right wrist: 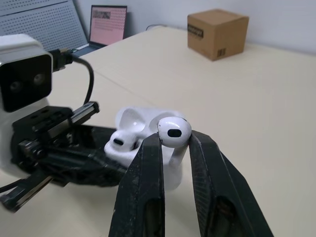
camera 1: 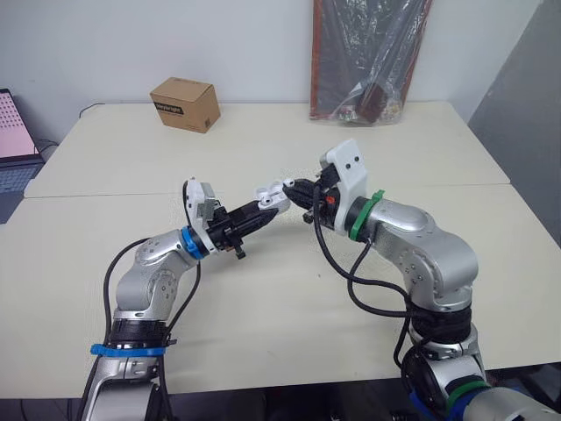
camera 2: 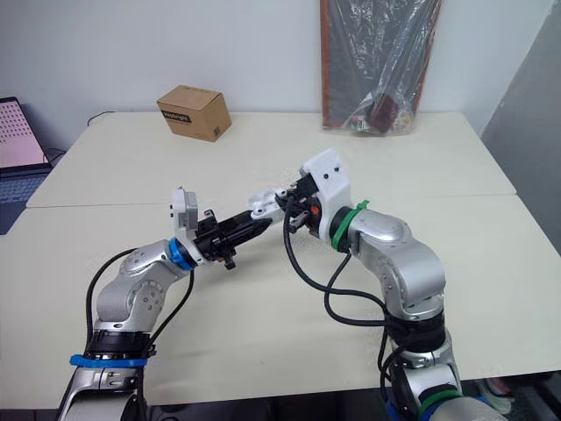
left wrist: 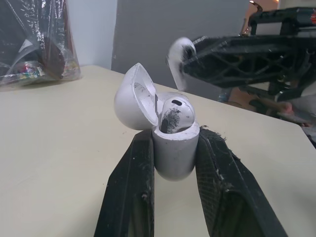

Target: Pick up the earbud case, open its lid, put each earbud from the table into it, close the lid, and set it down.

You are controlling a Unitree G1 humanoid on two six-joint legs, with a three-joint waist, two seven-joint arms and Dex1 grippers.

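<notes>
The left gripper's point(camera 1: 256, 213) rough black fingers clamp the rounded base of the smooth white earbud case point(left wrist: 174, 155), held above the matte cream table point(camera 1: 263, 145). Its domed lid point(left wrist: 132, 96) is hinged back, and one smudged earbud point(left wrist: 177, 112) sits inside. The right gripper point(right wrist: 175, 140) pinches the glossy second earbud point(right wrist: 174, 129) by its bulb, stem down, just beside the open case. A cardboard box point(camera 1: 185, 103) and a crinkled plastic-wrapped bundle point(camera 1: 368, 57) sit at the table's far side.
</notes>
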